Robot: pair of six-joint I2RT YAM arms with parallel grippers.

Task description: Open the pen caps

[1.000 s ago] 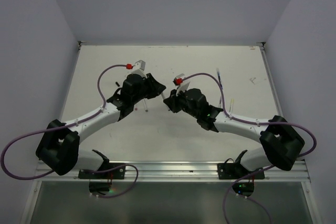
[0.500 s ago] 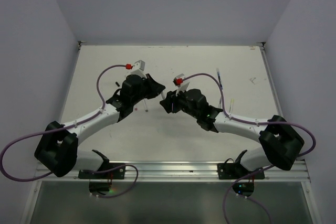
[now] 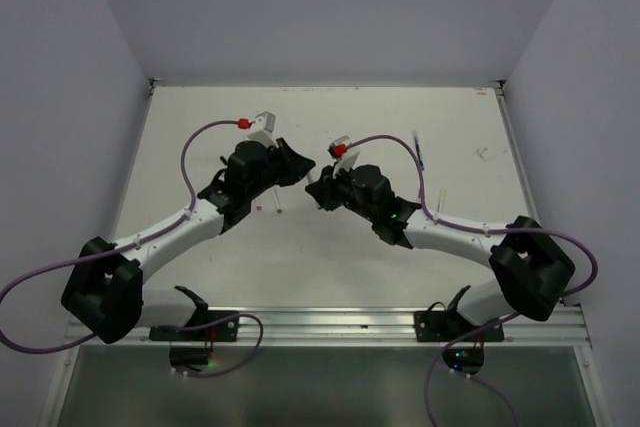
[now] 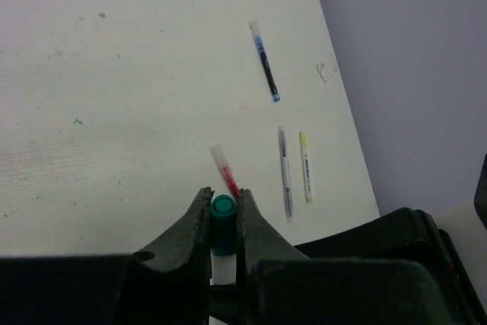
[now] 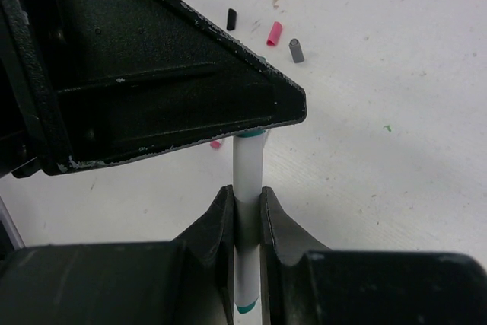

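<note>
While the left fingers [image 4: 198, 222] pinch a green cap [image 4: 223, 222], the right fingers [image 5: 221, 222] clamp the white pen [image 5: 247, 165] wearing it.
Its long axis runs from fingers to fingers, tilted above the table [image 4: 114, 112]; the left arm [image 3: 170, 232] and right arm [image 3: 450, 232] reach inward, meeting mid-table. A black cap [image 5: 231, 19], a pink cap [image 5: 274, 33] and a grey cap [image 5: 296, 51] lie loose beyond.

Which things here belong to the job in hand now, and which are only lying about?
In hand:
- green cap, held by the left gripper
- white pen, held by the right gripper

Lying about:
- black cap, pink cap, grey cap
- red pen, blue pen, yellow pen
</note>
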